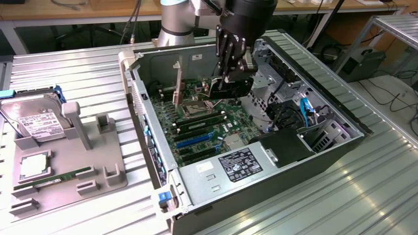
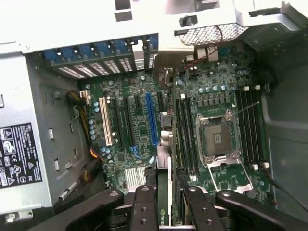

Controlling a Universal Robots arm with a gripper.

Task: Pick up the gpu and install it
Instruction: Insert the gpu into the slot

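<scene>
Gpu (image 2: 163, 180) edge-on, thin, green-edged, in hand (image 2: 166, 196)

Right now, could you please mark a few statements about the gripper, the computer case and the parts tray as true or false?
1. The gripper is shut on the gpu, which it holds edge-on over the motherboard. True.
2. The hard drive lies inside the computer case. False: it rests on the grey tray outside the case, at the exterior view's left.
3. The gpu is seated in the blue slot. False: the blue slot is bare, and the gpu is in the gripper.
4. A green RAM stick lies on the grey tray. True.
</scene>
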